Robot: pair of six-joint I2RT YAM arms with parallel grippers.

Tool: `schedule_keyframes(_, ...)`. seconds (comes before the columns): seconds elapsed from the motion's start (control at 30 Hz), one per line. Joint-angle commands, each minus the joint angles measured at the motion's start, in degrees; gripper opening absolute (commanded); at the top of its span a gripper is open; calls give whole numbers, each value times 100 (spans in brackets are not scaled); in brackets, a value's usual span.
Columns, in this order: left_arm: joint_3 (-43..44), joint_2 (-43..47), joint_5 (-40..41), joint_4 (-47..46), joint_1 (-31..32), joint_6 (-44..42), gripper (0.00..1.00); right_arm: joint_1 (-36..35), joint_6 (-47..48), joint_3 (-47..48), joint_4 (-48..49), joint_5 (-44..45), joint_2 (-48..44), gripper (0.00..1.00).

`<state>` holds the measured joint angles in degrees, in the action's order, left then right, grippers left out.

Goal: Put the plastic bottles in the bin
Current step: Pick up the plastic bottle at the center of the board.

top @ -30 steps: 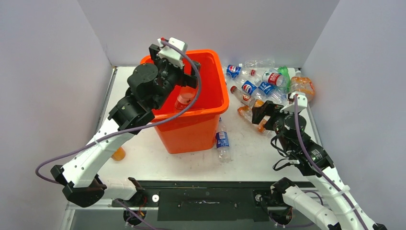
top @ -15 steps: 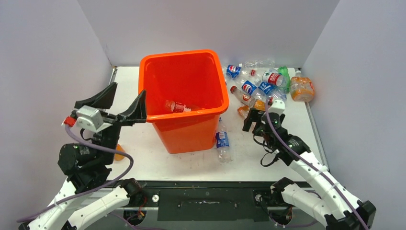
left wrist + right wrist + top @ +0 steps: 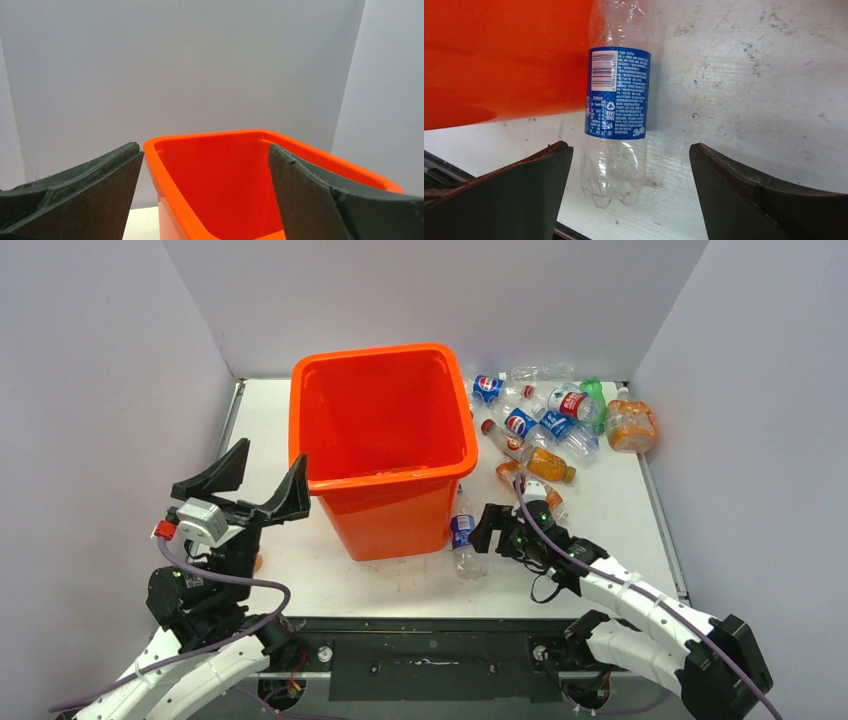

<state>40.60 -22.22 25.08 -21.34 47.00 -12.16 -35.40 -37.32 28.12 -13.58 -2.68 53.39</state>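
The orange bin (image 3: 380,440) stands mid-table. A clear bottle with a blue label (image 3: 463,538) lies against its near right corner. My right gripper (image 3: 486,530) is open, low over the table, just right of that bottle. In the right wrist view the bottle (image 3: 618,95) lies between my open fingers (image 3: 630,145), nearer the left one, with the bin's wall (image 3: 499,60) behind it. My left gripper (image 3: 271,450) is open and empty, left of the bin and level with its rim (image 3: 200,140). Several bottles (image 3: 545,420) lie heaped at the back right.
A squat orange bottle (image 3: 630,425) lies at the far right of the heap, a green one (image 3: 594,392) behind it. Another orange bottle (image 3: 257,562) shows partly under my left arm. Grey walls close in three sides of the table (image 3: 600,530).
My left arm has pulled back from over the bin to the near left, fingers open. My right gripper has moved from the bottle heap down and left to the blue-labelled bottle beside the bin.
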Motion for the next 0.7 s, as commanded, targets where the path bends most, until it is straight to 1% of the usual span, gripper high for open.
schedule_keyframes(0.0,-161,113,13,-338,-36,131,96,-104,-319,-119,1027,-270,438,90)
schedule_keyframes(0.17,-282,119,41,-384,-30,96,96,-111,-201,-18,1308,-233,1021,90)
schedule_keyframes(0.4,-341,18,-35,-341,-19,93,96,-154,-84,56,1766,-528,1819,90)
schedule_keyframes(0.53,-338,24,-106,-322,-13,124,96,-197,-30,86,1678,-390,2198,93)
schedule_keyframes(0.67,-336,50,-124,-288,-12,144,96,-223,-57,-8,1597,-107,2282,97)
